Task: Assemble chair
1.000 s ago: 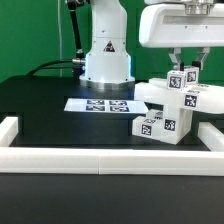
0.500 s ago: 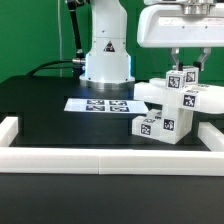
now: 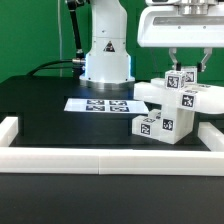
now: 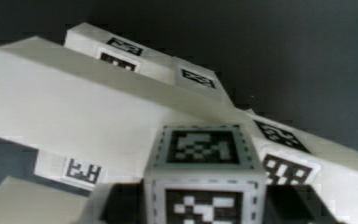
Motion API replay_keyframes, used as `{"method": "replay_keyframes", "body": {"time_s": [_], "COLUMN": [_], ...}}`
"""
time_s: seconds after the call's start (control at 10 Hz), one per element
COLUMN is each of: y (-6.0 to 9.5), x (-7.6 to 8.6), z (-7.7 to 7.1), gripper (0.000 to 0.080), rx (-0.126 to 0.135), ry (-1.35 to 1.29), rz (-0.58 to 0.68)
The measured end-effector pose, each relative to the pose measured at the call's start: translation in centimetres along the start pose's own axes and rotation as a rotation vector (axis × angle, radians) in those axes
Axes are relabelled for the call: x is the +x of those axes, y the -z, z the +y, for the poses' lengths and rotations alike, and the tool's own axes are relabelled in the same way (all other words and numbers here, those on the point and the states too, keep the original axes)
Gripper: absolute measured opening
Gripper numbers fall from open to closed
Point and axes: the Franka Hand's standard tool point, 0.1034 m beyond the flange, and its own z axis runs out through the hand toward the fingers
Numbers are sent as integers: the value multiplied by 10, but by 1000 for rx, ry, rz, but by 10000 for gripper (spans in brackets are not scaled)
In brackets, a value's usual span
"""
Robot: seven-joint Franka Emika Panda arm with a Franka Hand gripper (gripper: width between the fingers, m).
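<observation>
White block atop the chair point(image 3: 168, 105) at the bench's point(image 3: 60, 125) three o'clock is clenched by the tool point(image 3: 185, 66); the piece should be pressed straight down.

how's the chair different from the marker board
The chair is a chunky stack of white blocks standing tall; the marker board is a thin sheet lying flat. The chair sits under the fingers by the rail; the board lies apart, in mid-table. Both are white with black-and-white tags.
</observation>
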Motion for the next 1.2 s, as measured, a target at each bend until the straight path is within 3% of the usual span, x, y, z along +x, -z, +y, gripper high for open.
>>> {"method": "replay_keyframes", "body": {"time_s": [0.4,1.2], "y": [-1,-1], "x": [0,0], "z": [0,-1], "gripper": [288,288], "rx": [5,21], "ry": [-369,-871], "rz": [-4,-20]}}
